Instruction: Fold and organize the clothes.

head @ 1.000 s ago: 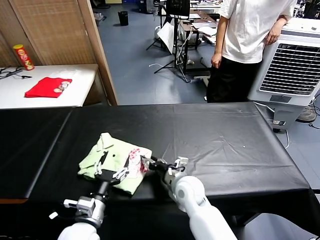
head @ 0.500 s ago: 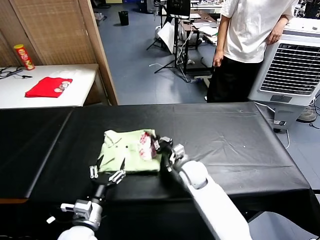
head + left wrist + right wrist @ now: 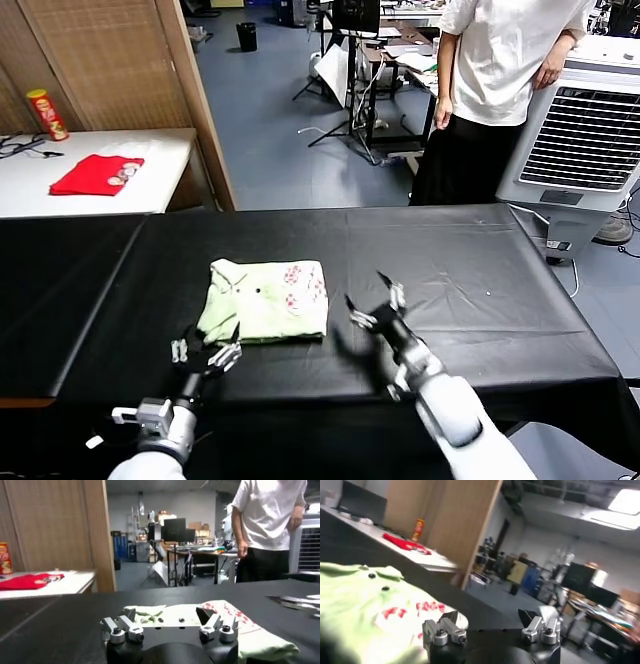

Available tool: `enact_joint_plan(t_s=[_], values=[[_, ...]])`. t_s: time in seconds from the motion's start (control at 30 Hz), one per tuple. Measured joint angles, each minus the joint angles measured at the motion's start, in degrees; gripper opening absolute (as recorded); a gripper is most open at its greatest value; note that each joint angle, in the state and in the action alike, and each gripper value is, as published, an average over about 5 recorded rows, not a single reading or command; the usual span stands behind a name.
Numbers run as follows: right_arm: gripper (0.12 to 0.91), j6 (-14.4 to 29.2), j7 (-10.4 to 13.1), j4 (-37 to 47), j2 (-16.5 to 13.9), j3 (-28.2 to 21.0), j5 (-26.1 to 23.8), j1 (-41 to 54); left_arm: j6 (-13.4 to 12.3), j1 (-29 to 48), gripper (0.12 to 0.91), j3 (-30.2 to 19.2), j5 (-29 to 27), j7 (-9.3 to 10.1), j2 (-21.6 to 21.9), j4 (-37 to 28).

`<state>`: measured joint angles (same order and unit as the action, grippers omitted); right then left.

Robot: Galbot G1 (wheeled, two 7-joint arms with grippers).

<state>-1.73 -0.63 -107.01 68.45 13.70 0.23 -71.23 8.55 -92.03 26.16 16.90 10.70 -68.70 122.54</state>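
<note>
head view: T-shirt (image 3: 266, 300) now folded flat, mid tabletop (image 3: 480, 300)
right gripper (image 3: 376, 303): let go, pulled right, fingers spread, empty
left gripper (image 3: 205, 352): near edge, fingers spread
task: fold looks done

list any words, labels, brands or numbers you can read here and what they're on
No text can be read in any view.
Snack can on the white side table: has a label, too small to read.
Green T-shirt: pinkish-red print, blurred, no letters made out.
Red cloth: small print, too small to read.
</note>
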Motion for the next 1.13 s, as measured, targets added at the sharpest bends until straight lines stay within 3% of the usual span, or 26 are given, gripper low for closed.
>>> enact_joint_plan(t_s=[0.27, 0.43, 0.63, 1.13], values=[[0.798, -2.8, 7.7, -17.8, 2.5, 11.4, 5.9, -24.5, 2.1, -5.2, 0.798, 0.0, 3.4, 3.72, 4.6, 4.8], [0.798, -7.6, 10.4, -26.0, 3.5, 15.2, 9.3, -35.7, 1.8, -9.9, 0.798, 0.9, 4.1, 5.01, 6.3, 7.2], [0.798, -12.0, 11.1, -29.6, 3.9, 16.6, 10.4, -42.2, 3.8, -14.7, 0.798, 2.9, 7.6, 5.68, 6.5, 9.4], [0.798, -12.2, 11.2, -30.9, 3.9, 16.4, 10.1, -44.6, 3.7, -19.1, 0.798, 8.3, 10.6, 4.46, 7.4, 10.4]])
